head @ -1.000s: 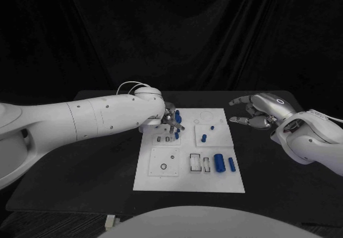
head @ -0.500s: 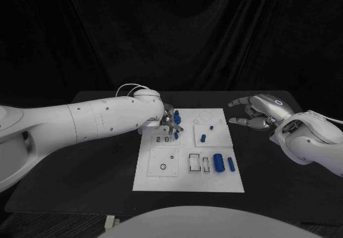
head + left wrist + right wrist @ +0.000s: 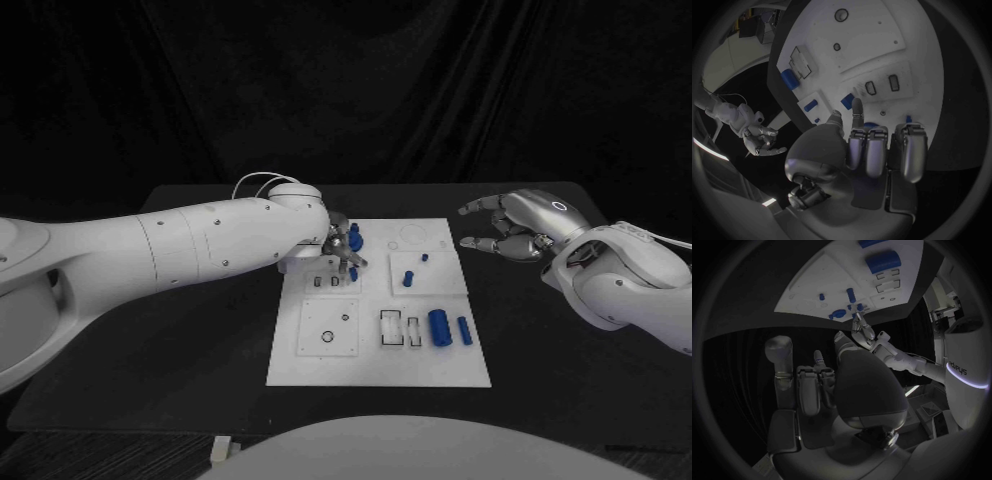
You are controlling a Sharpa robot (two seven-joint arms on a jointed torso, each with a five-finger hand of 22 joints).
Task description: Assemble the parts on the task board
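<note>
Lying lengthwise near-far on task board point(image 3: 378, 366): blue cylinder point(image 3: 440, 327)

The left hand point(image 3: 342, 250) crowds the task board's point(image 3: 378, 365) far-left corner — its near half lies unobstructed.

White task board point(image 3: 378, 355) flat on counter point(image 3: 188, 340); blue parts: two cylinders point(image 3: 440, 328) lying near right edge, small pegs point(image 3: 408, 278) upright mid-board.

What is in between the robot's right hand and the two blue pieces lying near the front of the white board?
Nothing visible. The right hand hovers past the task board's right edge, over the black table, holding nothing. The two blue pieces lie out in the open on the board. The left hand is busy at the board's far left part.
</note>
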